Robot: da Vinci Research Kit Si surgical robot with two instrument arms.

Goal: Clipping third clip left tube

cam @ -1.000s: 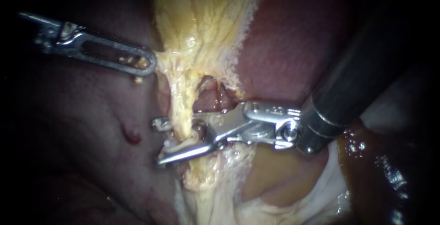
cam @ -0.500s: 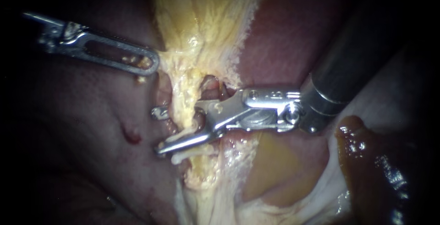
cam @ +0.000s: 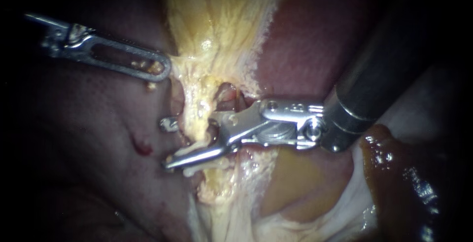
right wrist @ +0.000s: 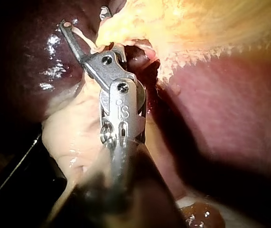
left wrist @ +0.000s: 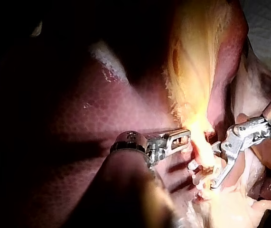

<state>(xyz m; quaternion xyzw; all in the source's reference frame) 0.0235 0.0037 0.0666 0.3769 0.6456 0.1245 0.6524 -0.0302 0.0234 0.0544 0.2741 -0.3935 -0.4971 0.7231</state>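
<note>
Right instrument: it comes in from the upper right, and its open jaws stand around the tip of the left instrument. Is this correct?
No. In the endoscope view the right instrument, coming from the upper right, has its open jaws around the pale yellow tube, not the left instrument, whose tip is apart, higher up.

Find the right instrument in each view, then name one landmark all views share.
Endoscope: right instrument comes from the right, tip mid-picture, astride the yellow tube.
Left wrist: ahead of the left instrument, beyond the tube; right instrument.
Right wrist: its own instrument, tip at the tube.
Shared landmark: the yellow tube.
</note>
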